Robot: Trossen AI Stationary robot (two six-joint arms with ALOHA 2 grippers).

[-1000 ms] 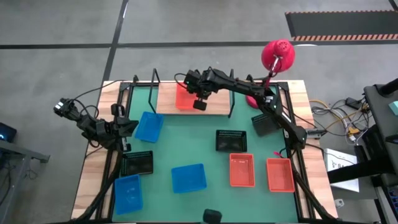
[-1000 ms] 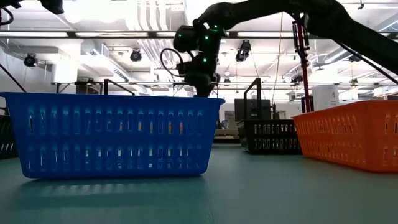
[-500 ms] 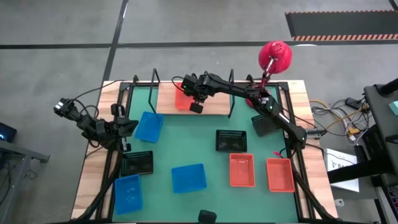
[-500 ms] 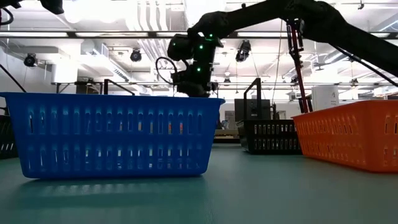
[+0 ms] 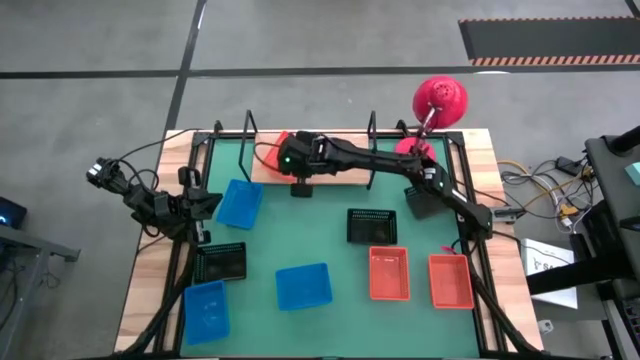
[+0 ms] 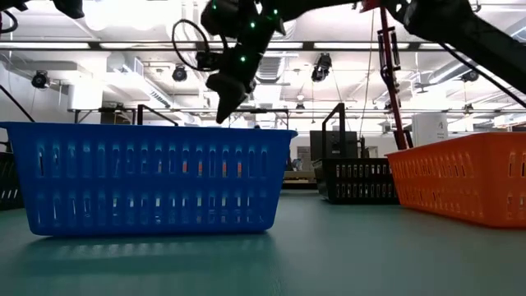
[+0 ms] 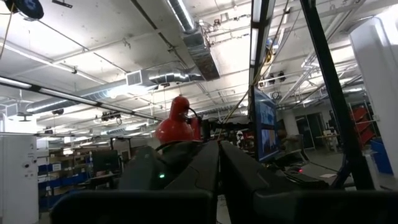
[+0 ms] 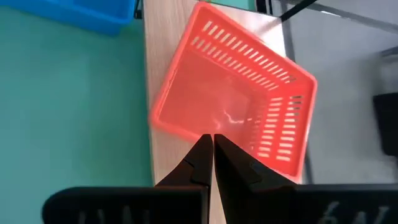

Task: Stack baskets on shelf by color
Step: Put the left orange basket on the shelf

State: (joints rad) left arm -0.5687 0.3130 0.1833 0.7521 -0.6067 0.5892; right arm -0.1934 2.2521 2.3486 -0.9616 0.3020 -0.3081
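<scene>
Right wrist view shows an orange basket (image 8: pixel 233 115) lying skewed on the wooden shelf (image 8: pixel 158 146), one corner hanging past the shelf's outer edge toward the bare floor, its open top facing the camera. The right gripper (image 8: pixel 212 144) sits at the near wall of that basket with its two fingers pressed together; whether they pinch the basket rim cannot be told from this angle. In the high view the same basket (image 5: pixel 277 150) shows only as an orange sliver at the left end of the shelf (image 5: pixel 345 172), mostly covered by the right arm, which reaches across from the right side of the table. The shelf stands at the far edge of the green mat (image 5: pixel 330 240). On the mat lie the remaining baskets: blue ones at (image 5: pixel 240 203), (image 5: pixel 303 286) and (image 5: pixel 206 311); black ones at (image 5: pixel 220 263), (image 5: pixel 372 226) and (image 5: pixel 426 200); two orange ones side by side at (image 5: pixel 389 273) and (image 5: pixel 451 281). A red lamp (image 5: pixel 440 100) stands beyond the shelf's right end. The left gripper (image 5: pixel 205 205) waits at the table's left edge beside the nearest blue basket, its fingers closed together and empty in the left wrist view (image 7: pixel 219 165).
</scene>
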